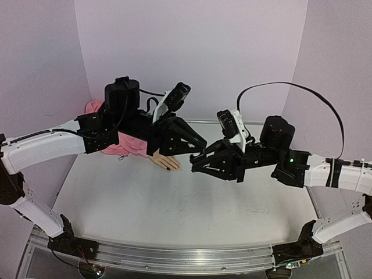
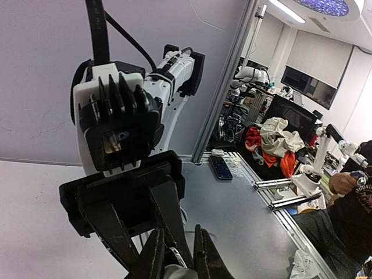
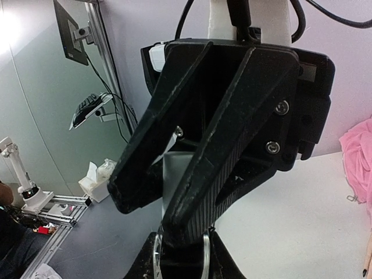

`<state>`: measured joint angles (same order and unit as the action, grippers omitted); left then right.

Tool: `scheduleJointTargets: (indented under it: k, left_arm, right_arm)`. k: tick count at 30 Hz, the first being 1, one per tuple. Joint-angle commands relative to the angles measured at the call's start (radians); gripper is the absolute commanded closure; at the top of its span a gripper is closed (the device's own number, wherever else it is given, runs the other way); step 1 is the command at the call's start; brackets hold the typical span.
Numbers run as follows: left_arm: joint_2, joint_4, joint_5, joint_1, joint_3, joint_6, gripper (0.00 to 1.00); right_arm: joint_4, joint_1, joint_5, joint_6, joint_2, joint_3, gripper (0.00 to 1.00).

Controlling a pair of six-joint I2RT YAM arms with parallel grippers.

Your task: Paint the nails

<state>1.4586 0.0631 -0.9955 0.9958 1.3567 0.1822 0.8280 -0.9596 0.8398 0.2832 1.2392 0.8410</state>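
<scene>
**Top view.** Lying toward the far edge of the worktop [image 1: 174, 215], left of centre: a beige plastic mannequin hand [image 1: 163, 161] in a soft pink fabric sleeve [image 1: 119, 148], pointing right and largely covered by the left arm. On one fingertip, a dark-painted nail. The rest of the nails [image 1: 168, 168] too small to make out. Just right of that fingertip, meeting tip to tip above the worktop: the black two-finger left gripper [image 1: 201, 145] and the black two-finger right gripper [image 1: 195, 163], both with fingers apart.

**Left wrist view.** Fingers apart around a rounded grey object, nose to nose with the other tool. No telling what the object is. No nails in sight here.

**Right wrist view.** Fingers apart as well, its tips hidden behind the broad black fingers opposite. Of the mannequin hand, only a strip of the pink sleeve at the right edge and, below it, some of the beige fingers.

**Handling, as a judgement.** Probably hard, smooth and slick, fixed to a light, hollow hand prone to skidding under a sideways push. Not to be gripped at all. Better touched only with a brush tip, in light strokes along the finger. For steadying, best taken at the wrist through the sleeve, well away from smear-prone wet polish.
</scene>
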Motion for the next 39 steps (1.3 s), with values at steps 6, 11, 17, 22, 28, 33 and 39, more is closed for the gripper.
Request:
scheduleJointTargets:
  k: [6,11,17,22,28,33,39]
  left_arm:
    - [-0.153,-0.113,0.458,-0.053,-0.121,0.005,1.00]
    - [-0.182,-0.325,1.025,-0.056,-0.165,-0.021,1.00]
    - [-0.175,-0.230,1.194,-0.037,-0.398,0.070,1.00]
    - [-0.140,-0.077,1.366,0.006,-0.583,0.113,1.00]
    - [-0.055,0.141,1.451,0.015,-0.760,0.192,1.00]
    - [0.044,0.263,1.473,0.017,-0.837,0.272,1.00]
    - [0.089,0.293,1.514,0.022,-0.855,0.297,1.00]
  right_arm:
    - [-0.241,-0.012,-0.692,-0.161,-0.003,0.041,0.29]
    - [-0.329,0.000,-1.038,-0.144,-0.057,-0.071,0.02]
    - [-0.363,0.092,-1.110,-0.061,-0.182,-0.184,0.02]
    - [-0.365,0.121,-1.123,-0.061,-0.227,-0.207,0.02]
    - [-0.385,0.124,-1.131,-0.062,-0.234,-0.201,0.02]
    - [-0.385,0.125,-1.137,-0.042,-0.226,-0.208,0.02]
    - [-0.384,0.125,-1.138,-0.030,-0.237,-0.215,0.02]
